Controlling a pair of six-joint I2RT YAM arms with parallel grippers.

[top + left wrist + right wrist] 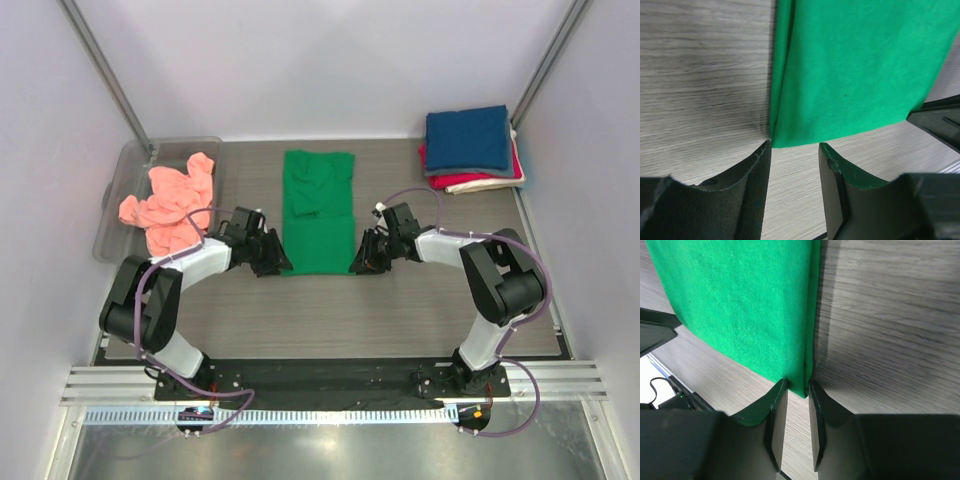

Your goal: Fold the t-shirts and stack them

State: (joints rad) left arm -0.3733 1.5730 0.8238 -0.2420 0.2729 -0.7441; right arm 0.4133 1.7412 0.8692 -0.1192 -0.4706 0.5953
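lying flat between the two grippers, the green t-shirt (318,210) is folded into a long narrow strip that runs away from the arms along the middle of the worktop (400,305). the right gripper (364,260) sits at the strip's near corner on its own side. in its wrist view its fingers (774,405) are close together, still closing around the folded edge of that corner. the left gripper (272,262) sits at the opposite near corner with its fingers (756,175) spread apart, holding nothing. the hem lies just ahead of its tips, and the corner is right at one of them. beyond the left gripper and out to its left, a salmon-pink t-shirt (170,205) lies crumpled, spilling over the rim of a clear plastic bin (125,165). well beyond the right gripper and out to its right, a folded navy blue t-shirt (467,138) tops a stack, with a red t-shirt (465,184) and a cream-white t-shirt (497,177) under it.
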